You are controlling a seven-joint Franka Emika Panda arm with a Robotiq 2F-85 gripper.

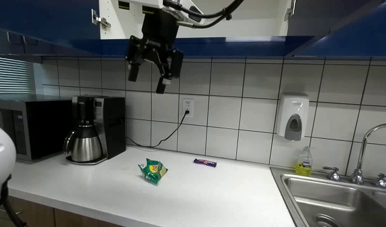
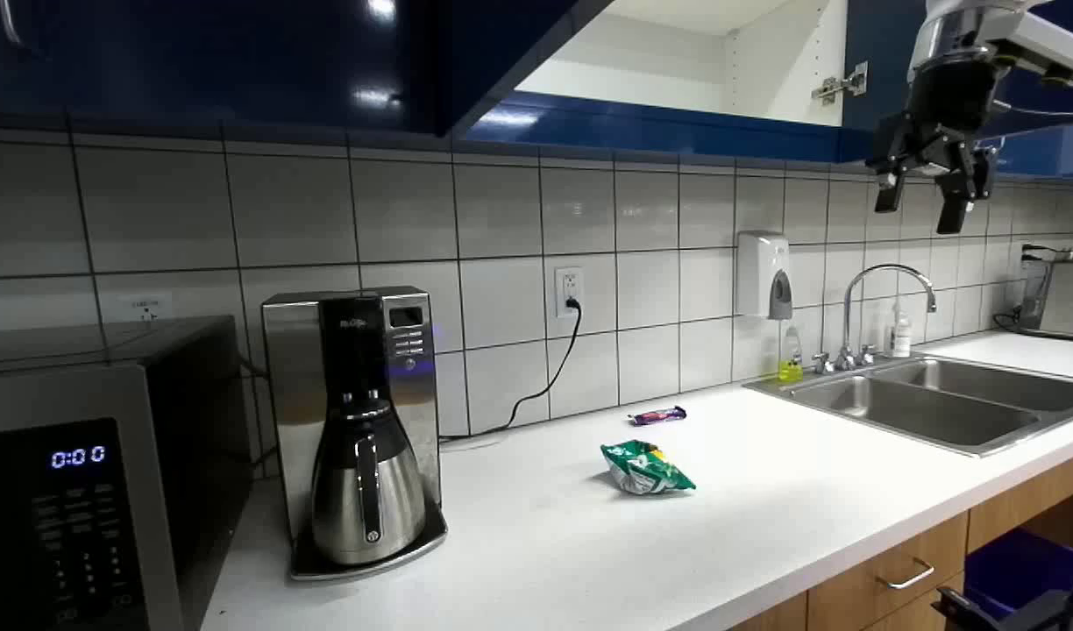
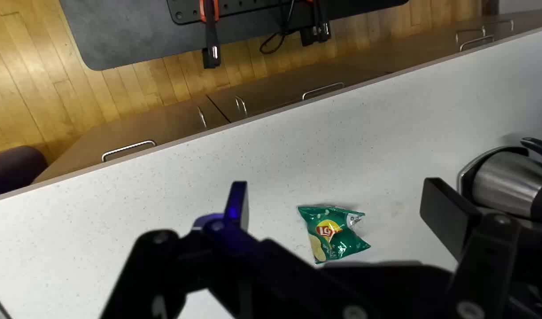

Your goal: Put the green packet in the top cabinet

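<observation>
Every view shows the spread gripper [image 1: 147,81] and green packet [image 1: 153,171]; both exterior views add the open top cabinet [image 1: 253,23], the wrist view wooden floor [image 3: 36,88].

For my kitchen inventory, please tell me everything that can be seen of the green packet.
The green packet looks like a glossy film bag with a yellow disc, red banner and silvery areas. It is crumpled, somewhat puffed, with pointed corners; whether it is sealed, I cannot tell. It lies on the white counter between coffee maker and sink; nothing else touches it, and the open gripper hangs higher.
</observation>
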